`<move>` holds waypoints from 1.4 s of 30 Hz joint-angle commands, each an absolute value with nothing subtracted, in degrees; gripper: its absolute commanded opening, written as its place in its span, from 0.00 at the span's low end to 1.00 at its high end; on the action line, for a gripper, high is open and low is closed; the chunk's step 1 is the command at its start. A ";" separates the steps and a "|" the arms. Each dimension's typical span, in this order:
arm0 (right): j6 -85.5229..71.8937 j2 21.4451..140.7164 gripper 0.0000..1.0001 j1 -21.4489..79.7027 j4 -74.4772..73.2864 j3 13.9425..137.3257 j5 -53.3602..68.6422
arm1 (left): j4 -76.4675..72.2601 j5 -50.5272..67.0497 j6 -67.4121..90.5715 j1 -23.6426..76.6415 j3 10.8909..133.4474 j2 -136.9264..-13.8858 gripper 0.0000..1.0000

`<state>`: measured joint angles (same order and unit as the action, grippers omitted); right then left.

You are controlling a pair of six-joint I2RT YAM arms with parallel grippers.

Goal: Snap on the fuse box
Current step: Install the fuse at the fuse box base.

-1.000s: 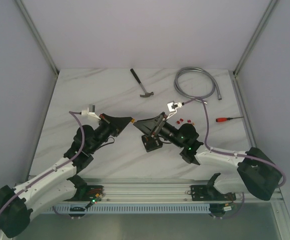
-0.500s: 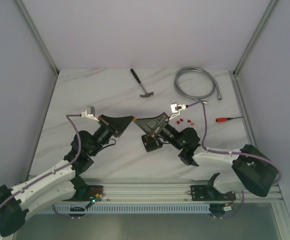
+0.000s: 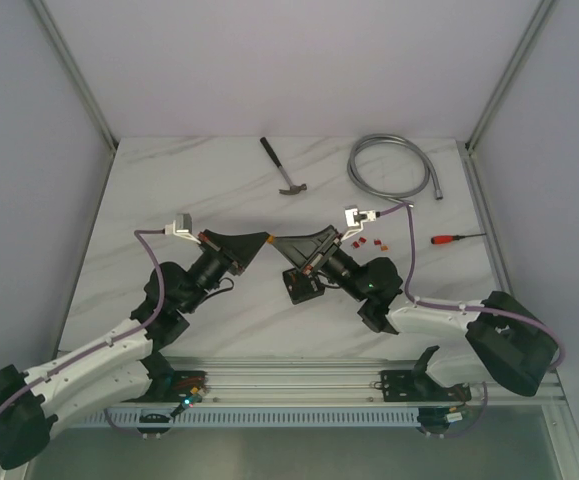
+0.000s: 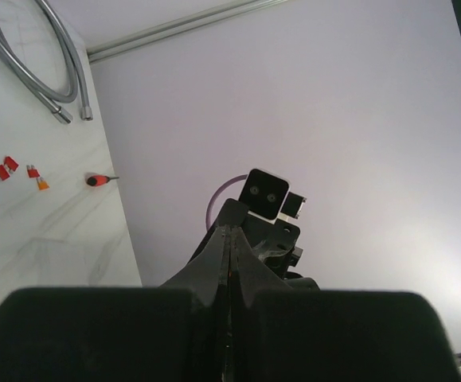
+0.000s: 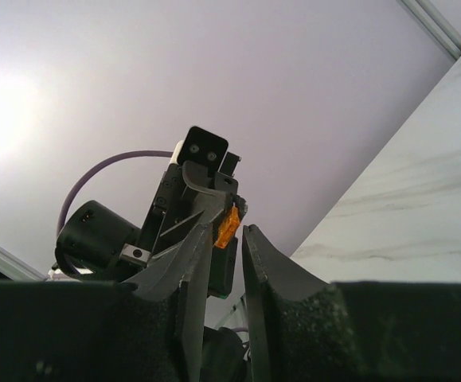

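The black fuse box (image 3: 303, 287) lies on the table under my right arm. Above it, my two grippers meet tip to tip. My left gripper (image 3: 264, 239) (image 4: 228, 231) is shut on a small orange fuse (image 5: 228, 225), which sticks out of its tip. My right gripper (image 3: 274, 244) (image 5: 230, 232) is open, with a narrow gap between its fingers. The fuse sits in that gap, close against the left finger. I cannot tell whether the finger touches it.
Several loose red and orange fuses (image 3: 364, 241) (image 4: 5, 168) lie right of the grippers. A red-handled screwdriver (image 3: 456, 238) (image 4: 98, 180) lies further right. A coiled metal hose (image 3: 394, 165) and a hammer (image 3: 284, 168) lie at the back.
The right wrist has shifted slightly right and its jaws have narrowed around the fuse. The left arm has shifted a little, and its gripper stays shut on the fuse.
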<state>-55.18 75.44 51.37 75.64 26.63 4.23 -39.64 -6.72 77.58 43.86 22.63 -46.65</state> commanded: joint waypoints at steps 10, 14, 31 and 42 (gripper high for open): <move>-53.88 74.43 0.20 51.85 80.07 26.65 3.48 | -44.16 -6.78 78.93 44.70 22.07 -47.86 0.00; -53.96 74.61 0.17 51.79 80.49 26.65 3.76 | -44.42 -6.44 79.04 44.95 22.19 -48.31 0.00; -49.64 70.90 0.00 51.85 69.14 26.98 2.36 | -37.48 -12.36 75.06 45.88 21.64 -46.96 0.20; -40.88 64.72 0.00 50.05 32.60 31.36 -1.70 | -16.56 -24.51 59.62 45.23 23.49 -41.17 0.53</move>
